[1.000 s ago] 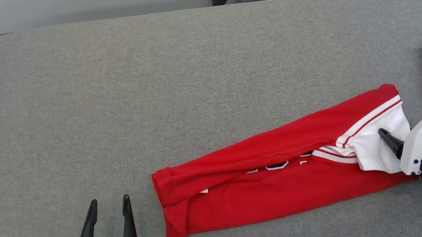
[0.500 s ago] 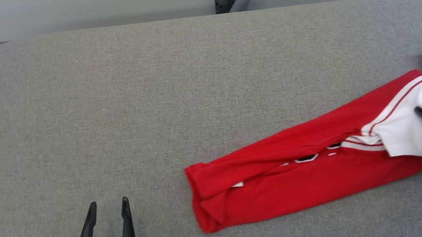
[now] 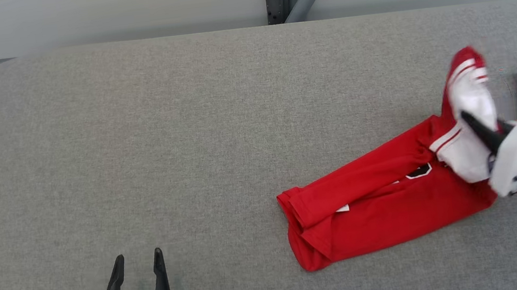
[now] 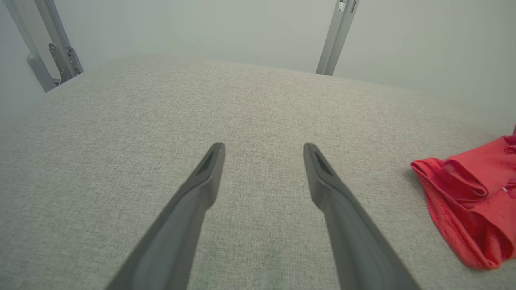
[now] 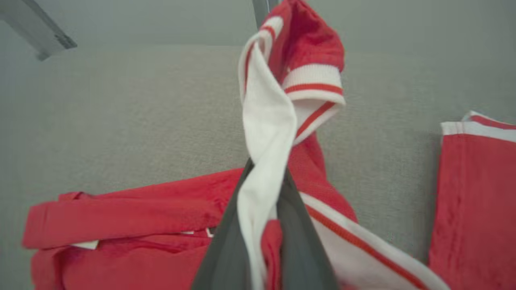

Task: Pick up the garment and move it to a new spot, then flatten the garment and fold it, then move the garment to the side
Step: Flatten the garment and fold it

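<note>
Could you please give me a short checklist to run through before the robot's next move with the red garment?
1. Right gripper shut on the garment at its white end: ok.
2. Whole garment off the table: not ok; the gripped end is raised, the red body lies on the table.
3. Left gripper open and apart from the garment: ok.
4. Second red garment apart from the held one: ok; a strip of table shows between them in the right wrist view.
5. All layers of the gripped end caught between the fingers: cannot tell.
</note>
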Controlling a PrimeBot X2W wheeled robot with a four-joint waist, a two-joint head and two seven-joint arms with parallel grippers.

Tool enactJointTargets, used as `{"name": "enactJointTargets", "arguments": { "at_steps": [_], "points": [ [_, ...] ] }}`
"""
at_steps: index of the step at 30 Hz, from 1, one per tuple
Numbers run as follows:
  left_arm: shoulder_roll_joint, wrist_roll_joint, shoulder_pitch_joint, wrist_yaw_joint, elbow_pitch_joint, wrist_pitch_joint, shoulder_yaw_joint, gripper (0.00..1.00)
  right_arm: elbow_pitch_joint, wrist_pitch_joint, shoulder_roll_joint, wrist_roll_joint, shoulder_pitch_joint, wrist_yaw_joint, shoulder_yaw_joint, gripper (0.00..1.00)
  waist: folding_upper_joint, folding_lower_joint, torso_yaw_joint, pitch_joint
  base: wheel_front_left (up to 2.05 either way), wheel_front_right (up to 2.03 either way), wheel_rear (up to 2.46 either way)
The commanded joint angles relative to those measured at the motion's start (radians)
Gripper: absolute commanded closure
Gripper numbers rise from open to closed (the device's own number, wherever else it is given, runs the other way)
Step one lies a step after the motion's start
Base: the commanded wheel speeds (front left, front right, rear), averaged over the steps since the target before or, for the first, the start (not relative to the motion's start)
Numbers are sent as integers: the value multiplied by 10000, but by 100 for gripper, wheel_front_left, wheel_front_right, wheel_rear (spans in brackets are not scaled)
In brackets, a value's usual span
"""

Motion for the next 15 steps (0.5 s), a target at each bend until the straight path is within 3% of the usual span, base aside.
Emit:
{"name": "enactJointTargets", "arguments": {
  "at_steps": [1,7,10,15],
  "points": [
    [1,-30,110,73,-2,-29,-17,0,-552,125,355,-238,257,-1,379,100,33,0,-56,55,0,0,0],
    [0,-87,-178,147,38,-29,-213,0,-1581,532,2194,-1188,636,-2,1765,100,33,0,-92,225,0,0,0],
    [2,-109,-311,165,105,-29,-322,0,-1285,618,3136,-1516,810,-2,2175,100,33,0,-1,251,0,0,0],
    [2,-177,-252,189,165,-29,-393,0,-596,428,4171,-2060,863,-1,2302,100,33,0,150,247,0,0,0]
  ]
}}
